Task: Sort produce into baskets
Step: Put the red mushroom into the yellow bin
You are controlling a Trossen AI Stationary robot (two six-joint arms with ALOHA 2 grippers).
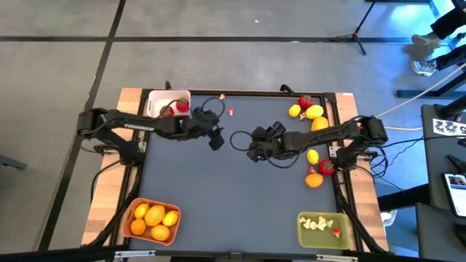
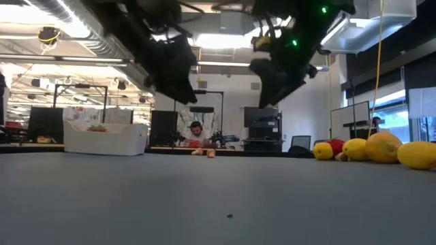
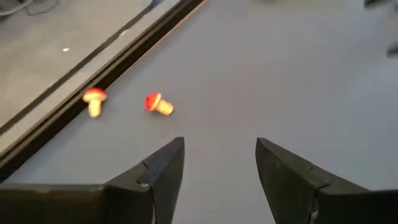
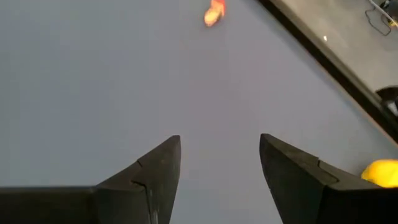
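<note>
Both grippers hang open and empty over the middle of the dark mat, clear of its surface: my left gripper (image 1: 216, 142) (image 3: 221, 162) and my right gripper (image 1: 253, 153) (image 4: 219, 158). Two tiny red-capped pale bits (image 3: 158, 104) (image 3: 94, 101) lie ahead of the left gripper near the far edge; one (image 4: 214, 14) shows ahead of the right gripper. Loose lemons (image 1: 314, 111), oranges (image 1: 314, 180) and strawberries (image 1: 325, 167) lie at the right. The white basket (image 1: 156, 98) holds strawberries, the orange basket (image 1: 134, 208) holds citrus, and the olive-green basket (image 1: 320, 234) holds pale bits.
The mat's black frame (image 1: 240, 93) runs along the far edge just behind the tiny bits. A lemon (image 4: 380, 171) lies well to the right of the right gripper's finger. Bare mat (image 1: 233, 196) stretches between the two near baskets. Cables and a stand sit on the floor beyond the table.
</note>
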